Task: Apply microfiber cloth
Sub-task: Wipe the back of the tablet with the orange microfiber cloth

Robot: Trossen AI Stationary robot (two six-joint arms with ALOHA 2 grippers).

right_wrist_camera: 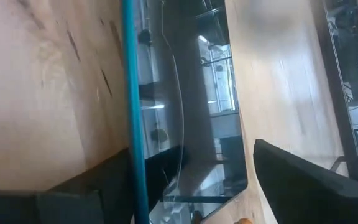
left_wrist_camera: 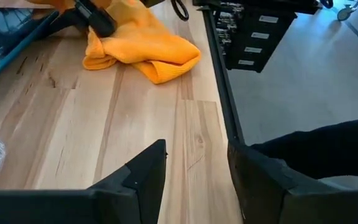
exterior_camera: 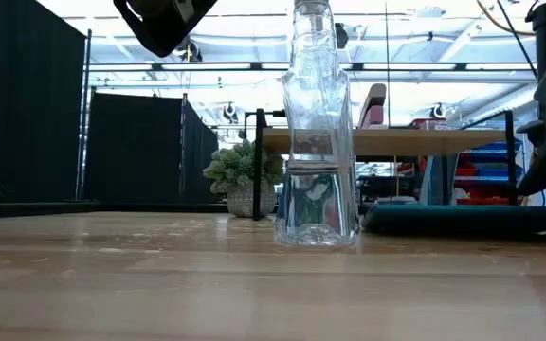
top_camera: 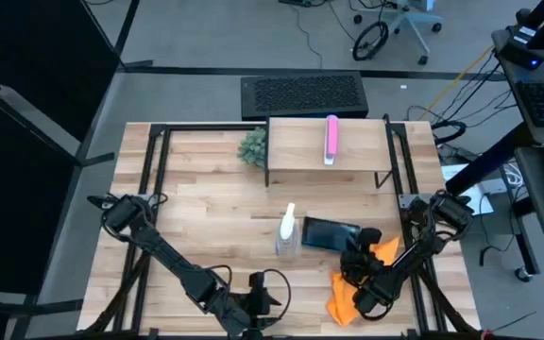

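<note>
Right gripper fingers spread wide around the dark tablet, holding it, microfiber cloth bunched on the worktop just behind them, left gripper fingers parted, empty, cloth ahead.

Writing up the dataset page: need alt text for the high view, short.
Overhead view of a wooden table: the right gripper holds a dark tablet beside an orange microfiber cloth, with a clear spray bottle left of the tablet. The left gripper waits at the near edge.
</note>
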